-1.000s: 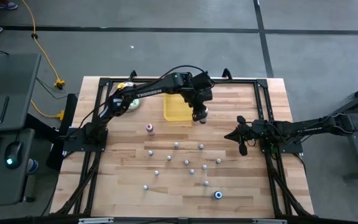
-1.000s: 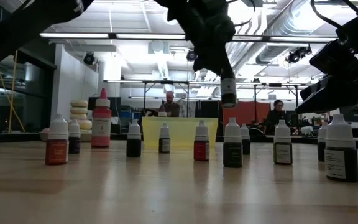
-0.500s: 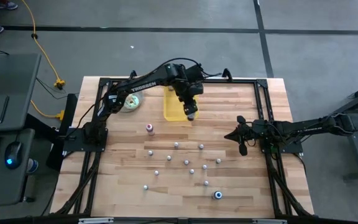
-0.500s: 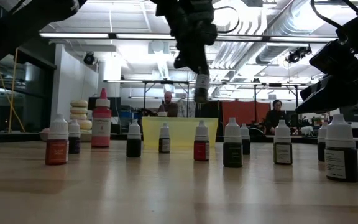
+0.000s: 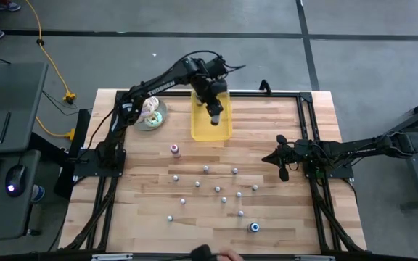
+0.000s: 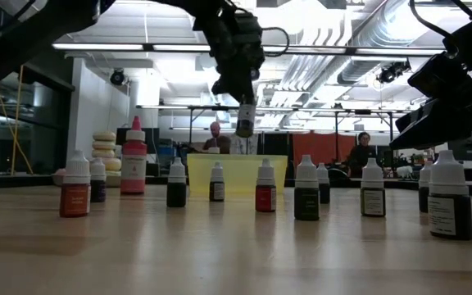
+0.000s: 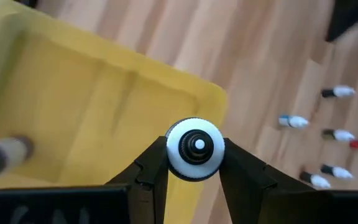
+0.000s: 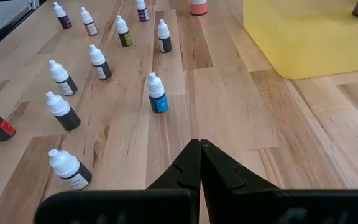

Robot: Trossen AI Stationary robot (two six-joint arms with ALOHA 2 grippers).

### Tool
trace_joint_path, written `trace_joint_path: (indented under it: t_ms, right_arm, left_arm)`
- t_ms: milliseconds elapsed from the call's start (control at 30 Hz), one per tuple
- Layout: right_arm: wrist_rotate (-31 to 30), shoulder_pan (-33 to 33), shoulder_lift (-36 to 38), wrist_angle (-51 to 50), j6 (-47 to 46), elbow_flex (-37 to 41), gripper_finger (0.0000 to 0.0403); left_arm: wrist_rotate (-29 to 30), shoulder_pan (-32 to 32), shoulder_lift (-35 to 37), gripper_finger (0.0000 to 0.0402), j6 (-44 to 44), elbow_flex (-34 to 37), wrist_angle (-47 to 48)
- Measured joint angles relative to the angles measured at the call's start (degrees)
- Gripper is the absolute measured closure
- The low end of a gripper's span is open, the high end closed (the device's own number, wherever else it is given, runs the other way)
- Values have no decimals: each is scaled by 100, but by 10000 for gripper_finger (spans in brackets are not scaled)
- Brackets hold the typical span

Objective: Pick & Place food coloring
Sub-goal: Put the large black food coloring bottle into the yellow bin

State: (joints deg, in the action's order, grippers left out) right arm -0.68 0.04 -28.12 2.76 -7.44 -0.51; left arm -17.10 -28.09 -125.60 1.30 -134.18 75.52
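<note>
My left gripper [image 5: 214, 114] hovers over the yellow tray [image 5: 210, 129] at the far middle of the table, shut on one larger dropper bottle with a dark cap [image 6: 245, 120]. Several more food coloring bottles [image 5: 217, 188] stand on their bases on the wood nearer me, among them a pink one [image 5: 174, 150] and a blue one [image 5: 254, 227]. In the left wrist view a blurred bottle-like thing [image 7: 2, 154] lies in the tray [image 7: 92, 118]. My right gripper [image 5: 282, 168] waits shut on the right side of the table, touching nothing. My left gripper pinches the dropper bottle below its dark cap [image 7: 195, 149], one finger [image 7: 151, 177] on each side. The fingers come from above, pointing down. The bottle hangs upright below them [image 6: 245, 123], lifted clear above the yellow tray.
Pastel donuts on a plate [image 5: 151, 114] sit left of the tray. A black frame [image 5: 194, 93] runs round the table edges. A person's hand [image 5: 220, 254] shows at the near edge. Bare wood lies between the tray and the bottles.
My left gripper, still shut on the bottle, has carried it from just right of the tray toward the table's left and far edge, at about the same height. The bottle now hangs over the tray. The right arm has kept still.
</note>
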Motion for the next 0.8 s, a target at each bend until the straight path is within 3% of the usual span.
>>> trace_joint_path:
  t_ms: [433, 800]
  right_arm:
    - [0, 1, 0, 0, 0, -1, 402]
    - [-1, 1, 0, 2, 0, -2, 402]
  left_arm:
    - [1127, -381, 0, 294, -709, 813, -1079]
    - [1650, -379, -2, 294, 348, 1774, -2338]
